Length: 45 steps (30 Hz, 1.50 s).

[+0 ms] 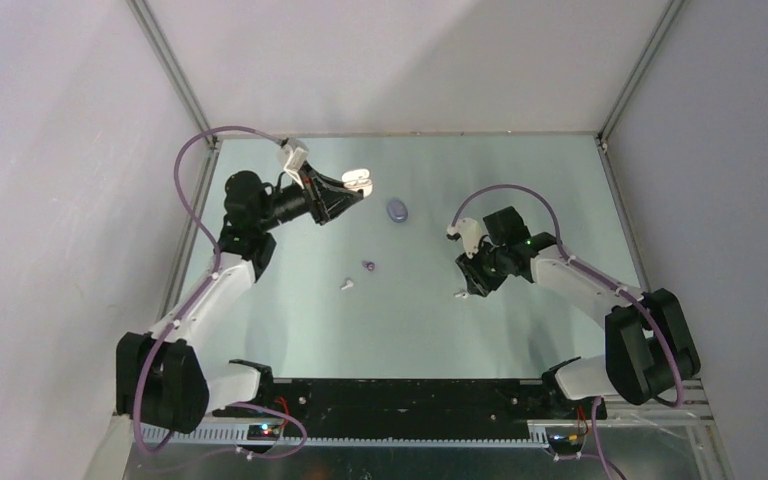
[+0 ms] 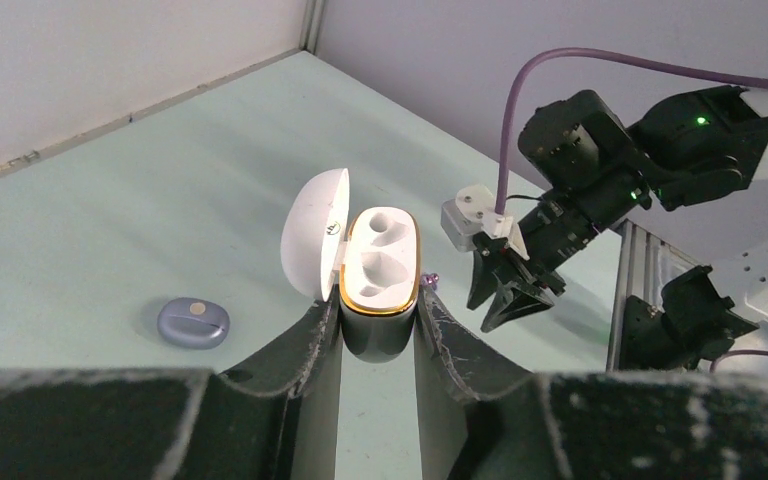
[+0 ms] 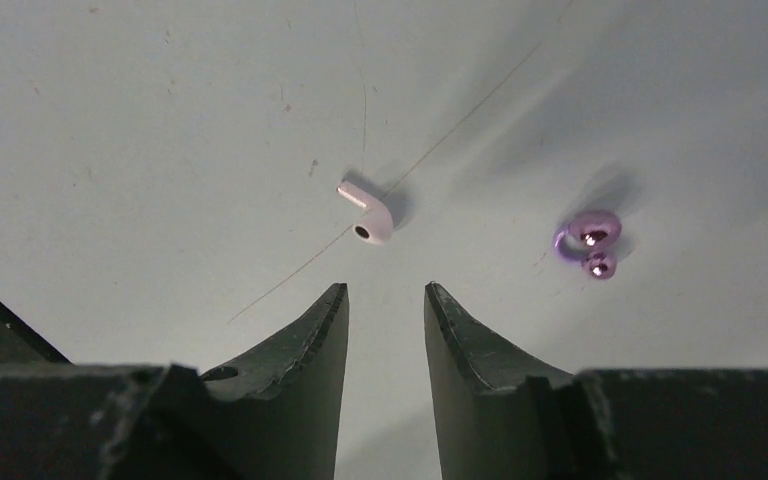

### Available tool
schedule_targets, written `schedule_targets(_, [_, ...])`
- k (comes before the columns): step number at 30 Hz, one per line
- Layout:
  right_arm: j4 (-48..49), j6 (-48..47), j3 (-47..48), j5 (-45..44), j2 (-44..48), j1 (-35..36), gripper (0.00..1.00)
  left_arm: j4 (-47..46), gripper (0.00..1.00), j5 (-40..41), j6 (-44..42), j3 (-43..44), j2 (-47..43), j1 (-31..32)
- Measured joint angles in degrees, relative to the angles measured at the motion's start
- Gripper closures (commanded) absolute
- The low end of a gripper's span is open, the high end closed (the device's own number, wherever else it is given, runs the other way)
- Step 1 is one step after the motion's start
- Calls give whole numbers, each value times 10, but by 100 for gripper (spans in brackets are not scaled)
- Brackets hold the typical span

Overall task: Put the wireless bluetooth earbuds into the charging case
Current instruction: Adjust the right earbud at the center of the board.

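My left gripper (image 2: 380,335) is shut on a white charging case (image 2: 382,265) with a gold rim. The case is open, its lid (image 2: 312,235) swung left, and both wells are empty. In the top view the case (image 1: 358,180) is held up near the middle, toward the back. My right gripper (image 3: 385,295) is open and empty, low over the table. A white earbud (image 3: 368,215) lies just ahead of its fingertips, and a purple earbud cluster (image 3: 588,240) lies to the right. The top view shows a white earbud (image 1: 460,294) beside my right gripper (image 1: 470,285), another white earbud (image 1: 346,284) and a purple one (image 1: 368,265).
A closed purple case (image 1: 396,210) lies on the table right of the held case; it also shows in the left wrist view (image 2: 193,321). Metal frame posts and white walls bound the table at the back and sides.
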<state>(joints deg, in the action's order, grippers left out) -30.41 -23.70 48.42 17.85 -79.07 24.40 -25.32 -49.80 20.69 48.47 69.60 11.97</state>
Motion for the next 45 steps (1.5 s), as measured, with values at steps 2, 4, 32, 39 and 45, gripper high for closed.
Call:
schedule_targets(2, [-5, 21, -5, -12, 1, 4, 63, 10, 100, 8, -5, 0, -3, 0])
schedule_targets(4, [-12, 26, -13, -23, 1, 6, 62, 18, 100, 17, -10, -1, -3, 0])
schedule_targets(32, [33, -38, 63, -56, -144, 32, 77, 51, 99, 47, -33, -19, -4, -1])
schedule_targets(39, [40, -42, 91, -54, -160, 22, 75, 55, 99, 49, -37, -19, -4, -1])
schedule_targets(45, [29, -43, 97, -35, -160, 9, 62, 68, 99, 49, -44, -19, -4, 0])
